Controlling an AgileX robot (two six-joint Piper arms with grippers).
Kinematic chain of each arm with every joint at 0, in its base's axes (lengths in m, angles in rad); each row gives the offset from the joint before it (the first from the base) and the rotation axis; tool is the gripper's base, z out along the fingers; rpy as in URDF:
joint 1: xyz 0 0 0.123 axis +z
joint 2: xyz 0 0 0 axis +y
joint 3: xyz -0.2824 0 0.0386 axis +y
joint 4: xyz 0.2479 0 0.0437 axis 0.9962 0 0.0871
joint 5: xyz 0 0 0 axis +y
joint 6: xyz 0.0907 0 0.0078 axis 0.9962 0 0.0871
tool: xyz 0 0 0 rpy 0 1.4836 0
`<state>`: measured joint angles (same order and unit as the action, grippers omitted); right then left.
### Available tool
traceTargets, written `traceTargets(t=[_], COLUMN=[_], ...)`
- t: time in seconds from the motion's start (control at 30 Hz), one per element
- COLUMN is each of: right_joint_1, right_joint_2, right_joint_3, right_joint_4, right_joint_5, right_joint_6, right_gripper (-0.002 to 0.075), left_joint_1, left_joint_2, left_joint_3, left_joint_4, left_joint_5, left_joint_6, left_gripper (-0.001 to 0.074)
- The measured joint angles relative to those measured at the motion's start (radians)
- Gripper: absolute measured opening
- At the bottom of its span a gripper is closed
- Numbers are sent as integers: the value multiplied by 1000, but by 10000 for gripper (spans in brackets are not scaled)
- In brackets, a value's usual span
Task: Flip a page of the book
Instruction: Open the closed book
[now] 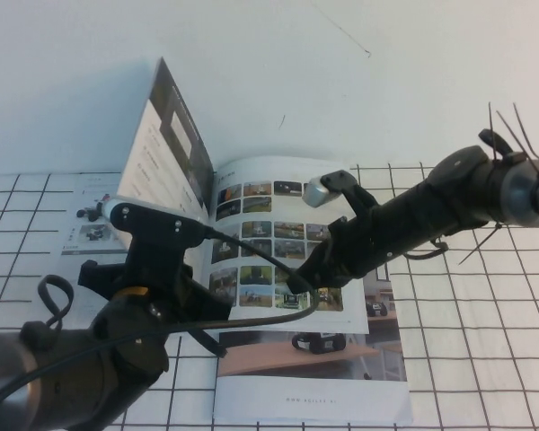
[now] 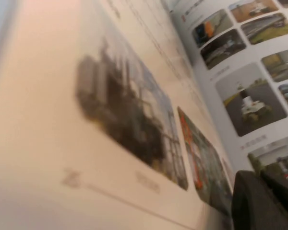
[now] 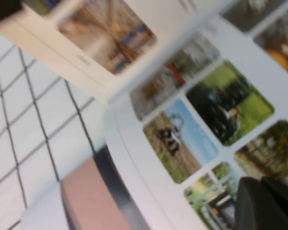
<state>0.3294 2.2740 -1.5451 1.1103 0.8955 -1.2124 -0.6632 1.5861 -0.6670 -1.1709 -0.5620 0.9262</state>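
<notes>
My left claw [image 1: 200, 337], grip state unclear, props the page [image 1: 166, 148] upright at the book [image 1: 287, 242] spine; thin, glossy, floppy, so push near its free edge; right claw [image 1: 298, 285], also unclear, pins the photo grid.

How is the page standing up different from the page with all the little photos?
The page stands nearly upright at the book's middle, by the left gripper; the photo-grid sheet lies flat under the right gripper. The page shows a dark banner and text; the sheet shows many small colour pictures. Both are white, glossy sheets.
</notes>
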Motion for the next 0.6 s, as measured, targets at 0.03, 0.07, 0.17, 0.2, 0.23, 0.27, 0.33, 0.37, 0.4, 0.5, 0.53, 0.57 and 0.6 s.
traceTargets(t=[0.03, 0.07, 0.17, 0.2, 0.23, 0.27, 0.33, 0.37, 0.4, 0.5, 0.53, 0.57, 0.6], right_joint_1=[0, 0, 0, 0, 0, 2, 2, 2, 2, 2, 2, 2, 2], right_joint_2=[16, 25, 36, 36, 36, 36, 36, 36, 36, 36, 36, 36, 36], right_joint_3=[0, 0, 0, 0, 0, 0, 0, 0, 0, 0, 0, 0, 0], right_joint_4=[0, 0, 0, 0, 0, 0, 0, 0, 0, 0, 0, 0, 0], right_joint_5=[0, 0, 0, 0, 0, 2, 10, 13, 15, 19, 19, 19, 19], right_joint_6=[5, 6, 9, 9, 9, 9, 9, 9, 11, 10, 10, 10, 10], right_gripper=[1, 1, 1, 1, 0, 0, 0, 0, 0, 0, 0, 0, 0], left_joint_1=[0, 0, 0, 0, 0, 0, 0, 0, 0, 0, 0, 0, 0], left_joint_2=[5, 7, 22, 30, 39, 49, 72, 89, 100, 139, 149, 154, 158], left_joint_3=[0, 0, 0, 0, 0, 0, 0, 0, 0, 0, 0, 0, 0], left_joint_4=[-32, -64, -147, -164, -181, -193, -203, -205, -205, -205, -205, -205, -205], left_joint_5=[-10, -19, -50, -62, -72, -80, -83, -84, -84, -84, -84, -84, -82], left_joint_6=[30, 59, 138, 160, 181, 192, 206, 208, 210, 210, 210, 208, 208], left_gripper=[-3, -3, -3, -3, -3, -3, -3, -3, -3, -3, -3, -3, -3])
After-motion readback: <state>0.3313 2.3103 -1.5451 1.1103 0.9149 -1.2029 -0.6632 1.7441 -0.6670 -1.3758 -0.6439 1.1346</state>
